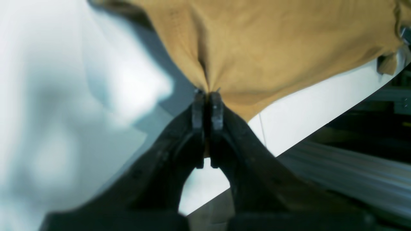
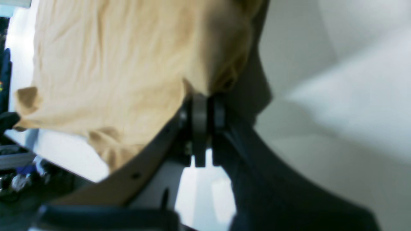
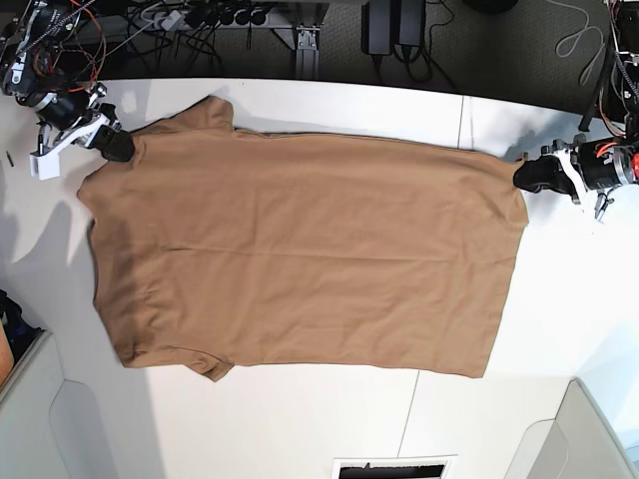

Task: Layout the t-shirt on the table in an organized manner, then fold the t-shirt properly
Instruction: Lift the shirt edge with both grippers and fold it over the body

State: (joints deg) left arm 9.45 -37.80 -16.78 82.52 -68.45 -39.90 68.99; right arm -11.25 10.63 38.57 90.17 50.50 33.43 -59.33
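Note:
The tan-brown t-shirt [image 3: 300,249] is held up by its far side, spread out over the white table [image 3: 300,419], sleeves at the view's left and hem at its right. My right gripper [image 3: 118,147] is shut on the shirt's far-left edge near the upper sleeve; the right wrist view shows its jaws [image 2: 204,96] pinching bunched fabric [image 2: 106,64]. My left gripper [image 3: 526,176] is shut on the far-right hem corner; the left wrist view shows its jaws [image 1: 208,93] closed on a pucker of cloth [image 1: 273,48]. The white neck label is hidden.
Cables and a power strip [image 3: 200,20] lie beyond the table's far edge. Light grey bins stand at the near left [image 3: 40,419] and near right [image 3: 599,429] corners. A dark slot [image 3: 389,467] sits at the near edge. The table's edge [image 1: 321,125] runs close to my left gripper.

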